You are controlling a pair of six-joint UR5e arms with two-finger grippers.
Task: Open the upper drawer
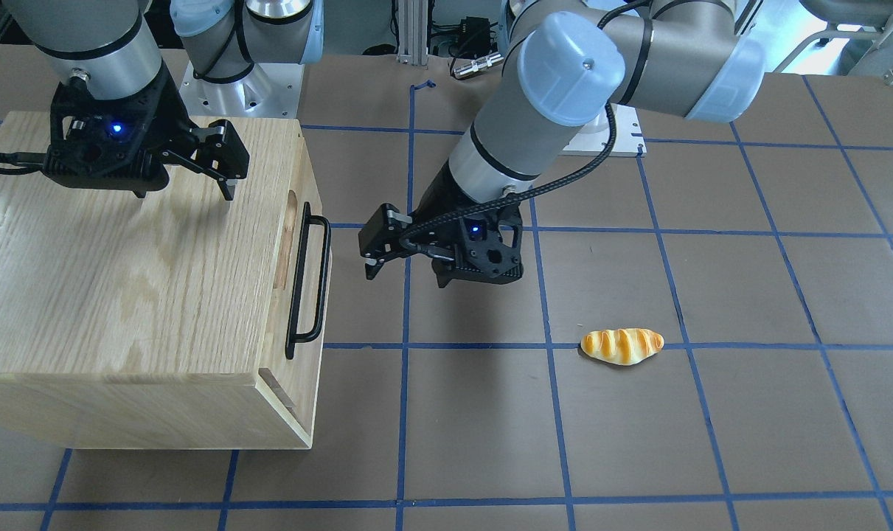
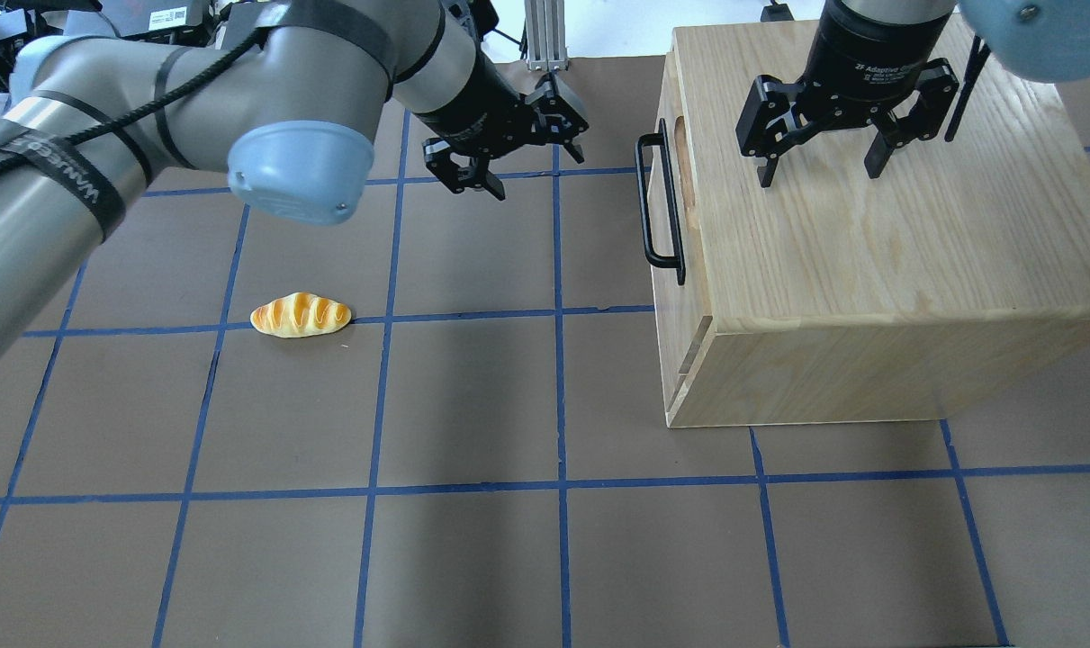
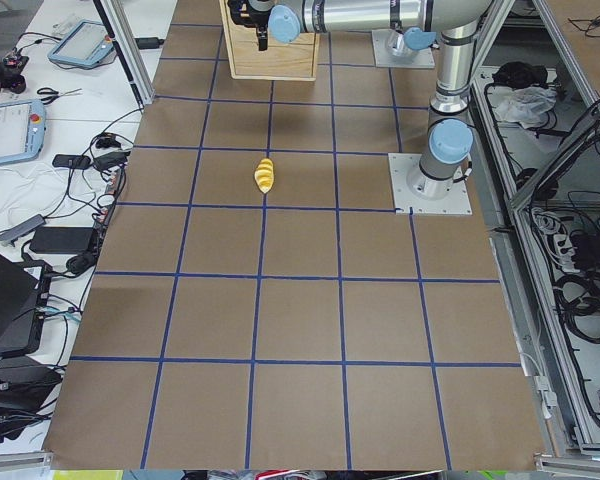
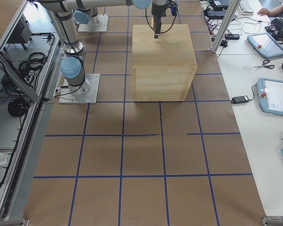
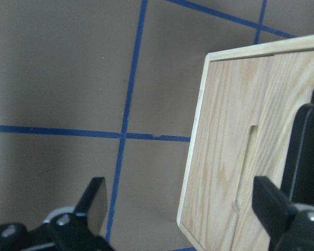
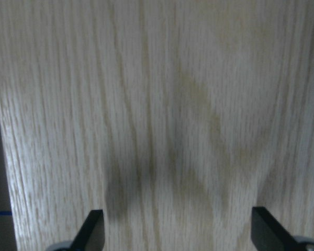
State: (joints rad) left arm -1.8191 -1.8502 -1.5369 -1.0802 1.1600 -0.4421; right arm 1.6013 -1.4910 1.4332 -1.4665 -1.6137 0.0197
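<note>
The upper drawer's pale-wood front (image 2: 666, 126) faces the table's middle and looks flush with the oak cabinet (image 2: 869, 270). Its black bar handle (image 1: 307, 280) (image 2: 660, 202) and oblong slot (image 1: 290, 240) (image 5: 246, 167) show clearly. My left gripper (image 1: 372, 251) (image 2: 539, 175) is open and empty. It hovers a short way in front of the handle and points mostly down, tilted toward the cabinet. One of its fingers (image 5: 91, 201) overlaps the panel in the left wrist view. My right gripper (image 2: 819, 175) (image 1: 184, 195) is open and empty, pointing down just above the cabinet top (image 6: 162, 104).
A toy bread roll (image 1: 622, 346) (image 2: 301, 315) lies on the brown mat on my left side, well away from the cabinet. Blue tape lines grid the mat. The arm bases stand at the table's back edge.
</note>
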